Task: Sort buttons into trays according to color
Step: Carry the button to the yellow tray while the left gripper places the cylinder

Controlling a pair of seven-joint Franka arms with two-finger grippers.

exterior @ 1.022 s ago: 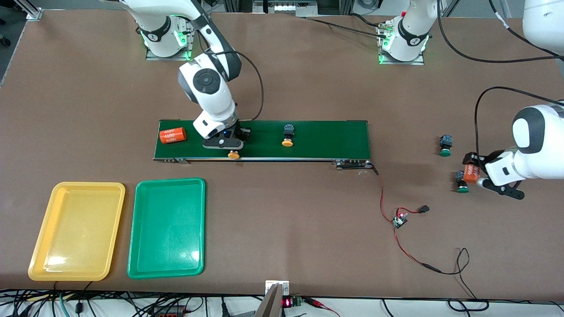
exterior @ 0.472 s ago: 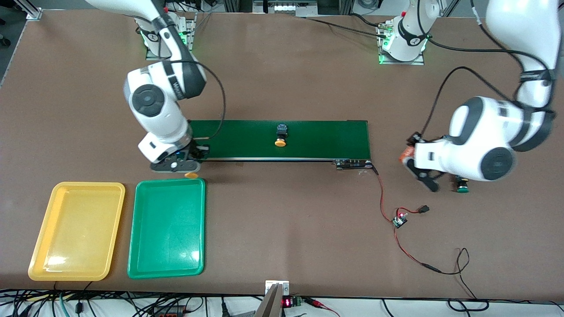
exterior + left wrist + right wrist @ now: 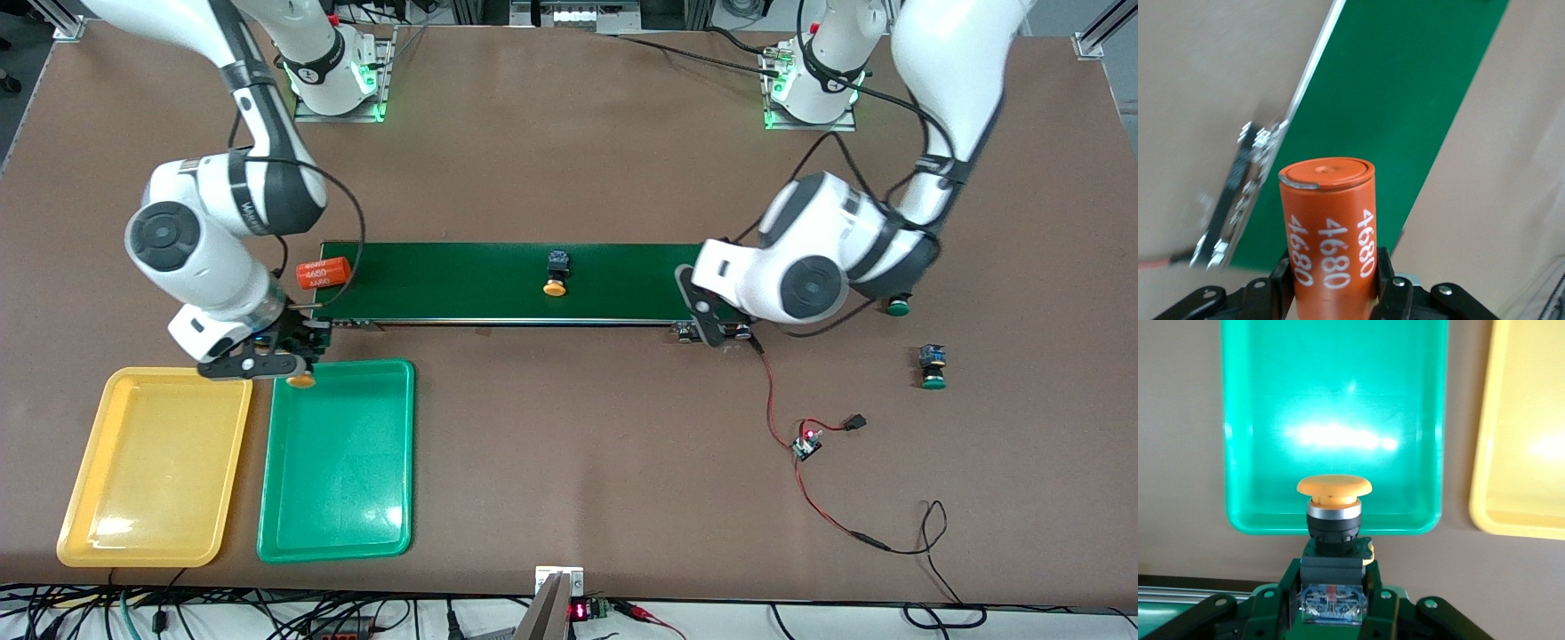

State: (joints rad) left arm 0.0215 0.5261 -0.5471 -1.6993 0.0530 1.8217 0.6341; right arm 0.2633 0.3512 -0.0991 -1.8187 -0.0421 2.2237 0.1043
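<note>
My right gripper [image 3: 267,360] is shut on an orange-capped button [image 3: 300,380], which hangs over the rim of the green tray [image 3: 342,462] next to the yellow tray [image 3: 151,462]. The right wrist view shows that button [image 3: 1333,488] clamped by its body in the right gripper [image 3: 1333,590], above the green tray [image 3: 1335,400] and beside the yellow tray [image 3: 1531,433]. A second orange-capped button [image 3: 556,274] lies on the belt. Two green-capped buttons [image 3: 932,366] [image 3: 898,308] sit toward the left arm's end of the table. My left gripper [image 3: 709,320] is shut on an orange cylinder [image 3: 1328,220].
The dark-green conveyor belt [image 3: 622,280] runs across the table's middle, with another orange 4680 cylinder [image 3: 323,273] at its end toward the right arm. Red and black wires with a small circuit board [image 3: 807,444] lie nearer the front camera than the belt's other end.
My right arm carried the orange-capped button from the belt to the trays. My left arm swung with its cylinder to the belt's end. The button and cylinder on the belt shifted toward the right arm's end.
</note>
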